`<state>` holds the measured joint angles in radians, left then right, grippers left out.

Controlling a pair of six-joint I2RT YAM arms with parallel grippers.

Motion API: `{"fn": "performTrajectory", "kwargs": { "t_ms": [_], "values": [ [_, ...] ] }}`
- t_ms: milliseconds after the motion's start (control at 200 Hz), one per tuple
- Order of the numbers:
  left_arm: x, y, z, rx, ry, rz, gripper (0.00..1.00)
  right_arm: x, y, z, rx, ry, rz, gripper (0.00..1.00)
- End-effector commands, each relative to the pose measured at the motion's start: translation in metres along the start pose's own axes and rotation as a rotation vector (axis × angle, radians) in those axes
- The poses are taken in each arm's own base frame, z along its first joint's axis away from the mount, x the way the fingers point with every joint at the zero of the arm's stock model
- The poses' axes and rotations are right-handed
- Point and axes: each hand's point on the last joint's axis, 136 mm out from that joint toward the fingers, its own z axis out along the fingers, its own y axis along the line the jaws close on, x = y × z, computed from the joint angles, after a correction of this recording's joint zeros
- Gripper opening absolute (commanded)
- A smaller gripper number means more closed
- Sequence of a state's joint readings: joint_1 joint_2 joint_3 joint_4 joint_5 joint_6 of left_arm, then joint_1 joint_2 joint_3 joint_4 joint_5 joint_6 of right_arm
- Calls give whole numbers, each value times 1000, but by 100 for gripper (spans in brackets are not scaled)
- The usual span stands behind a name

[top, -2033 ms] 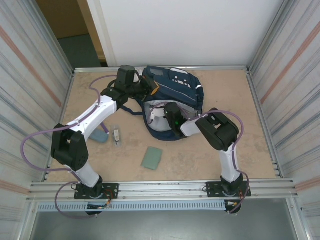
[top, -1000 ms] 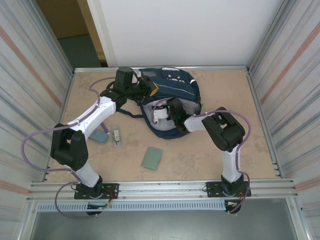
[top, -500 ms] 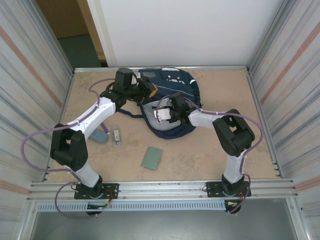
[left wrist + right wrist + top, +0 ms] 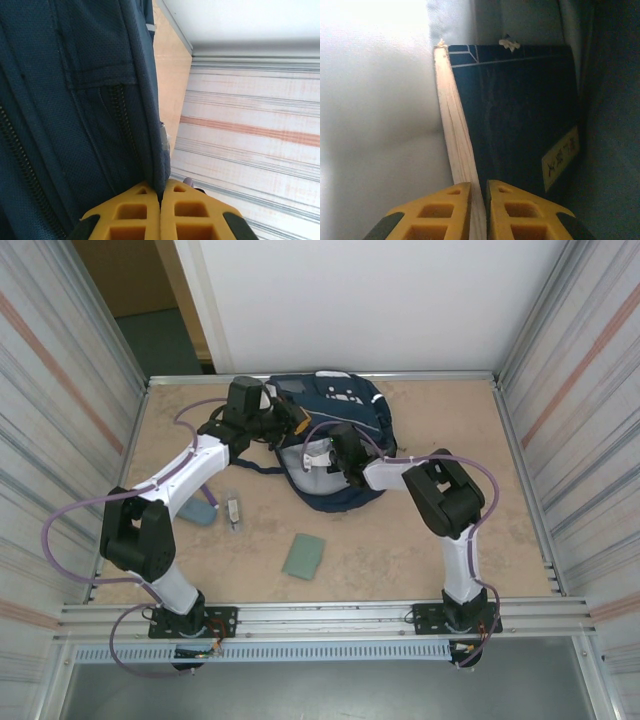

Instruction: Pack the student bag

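The student bag (image 4: 345, 415), navy with thin pale stripes, lies at the back middle of the table with its mouth facing the arms. My left gripper (image 4: 297, 421) is shut on the bag's left rim. In the left wrist view the yellow fingers (image 4: 130, 210) pinch the navy fabric edge (image 4: 161, 170). My right gripper (image 4: 322, 456) reaches into the bag's mouth. In the right wrist view that gripper (image 4: 479, 192) is shut on the page edge of a dark blue book (image 4: 520, 110) with a yellow label (image 4: 561, 157), lying against the bag's pale lining (image 4: 375, 100).
A grey-green flat pad (image 4: 303, 556) lies on the table in front of the bag. A teal item (image 4: 200, 511) and a small pale object (image 4: 234, 511) lie beside the left arm. Metal walls close in the table left and right.
The right gripper has gone further into the bag's mouth. The bag has shifted toward the back wall. The left gripper keeps its hold on the rim.
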<state>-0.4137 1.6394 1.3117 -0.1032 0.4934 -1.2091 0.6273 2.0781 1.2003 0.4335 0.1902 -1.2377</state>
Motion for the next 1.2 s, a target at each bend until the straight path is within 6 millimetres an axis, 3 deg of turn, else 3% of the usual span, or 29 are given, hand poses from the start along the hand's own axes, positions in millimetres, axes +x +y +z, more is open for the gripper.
{"fn": "performTrajectory", "kwargs": {
  "t_ms": [0,155,296,586,742,892,1017,1122,1192],
  "values": [
    [30,-59,-29,183,86,96,0,11,-25,15,132,100,68,16],
    [28,-51,-26,165,77,97,0,17,-33,21,193,160,131,18],
    [24,-42,-19,149,74,93,0,7,-16,-1,107,97,217,24],
    [0,-7,6,69,3,113,0,-26,20,-78,-80,-53,269,29],
    [-1,-1,18,73,23,93,0,-64,64,-136,-389,-290,258,30],
    [4,4,26,66,39,96,0,-98,81,-190,-557,-440,238,30],
    [14,13,29,38,59,107,2,-111,83,-227,-641,-519,251,31],
    [22,34,30,-38,58,156,6,-114,68,-253,-676,-587,318,32],
    [26,50,29,-81,68,146,16,-115,53,-263,-616,-637,372,34]
  ]
}}
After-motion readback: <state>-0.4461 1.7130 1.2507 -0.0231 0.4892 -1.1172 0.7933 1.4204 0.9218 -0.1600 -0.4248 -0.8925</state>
